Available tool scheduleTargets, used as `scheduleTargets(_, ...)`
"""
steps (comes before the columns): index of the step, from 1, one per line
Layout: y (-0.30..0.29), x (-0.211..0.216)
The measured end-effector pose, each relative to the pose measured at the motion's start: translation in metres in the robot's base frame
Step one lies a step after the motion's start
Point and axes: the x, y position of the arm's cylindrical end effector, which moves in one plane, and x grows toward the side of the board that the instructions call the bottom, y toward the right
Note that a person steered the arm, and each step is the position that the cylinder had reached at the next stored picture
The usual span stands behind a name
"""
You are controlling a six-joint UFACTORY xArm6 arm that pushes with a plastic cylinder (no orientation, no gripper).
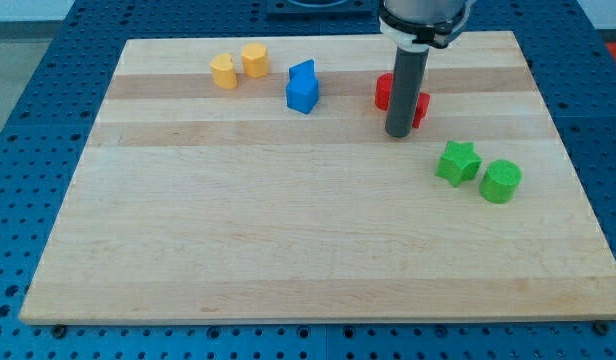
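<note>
My tip (399, 133) rests on the wooden board (288, 230) right of centre, near the view's top. Directly behind the rod sits a red block (384, 92), partly hidden by it, with a second red piece (421, 108) showing on the rod's right; the tip looks to touch or nearly touch them. A green star block (457, 162) lies to the lower right of the tip, and a green cylinder (501, 181) sits just right of the star. A blue block (302, 88) stands to the tip's left.
Two yellow blocks sit close together at the view's top left: one (223, 71) on the left and one (254, 60) on the right. A blue perforated table (28, 120) surrounds the board on all sides.
</note>
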Motion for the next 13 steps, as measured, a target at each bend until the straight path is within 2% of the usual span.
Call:
scheduleTargets(1,0.000,0.000)
scheduleTargets(3,-0.019,0.031)
scheduleTargets(4,-0.081,0.044)
scheduleTargets(5,-0.168,0.049)
scheduleTargets(6,-0.229,0.028)
scheduleTargets(8,-0.238,-0.006)
scheduleTargets(11,-0.239,-0.029)
scheduleTargets(12,-0.235,-0.034)
scheduleTargets(13,-0.201,-0.034)
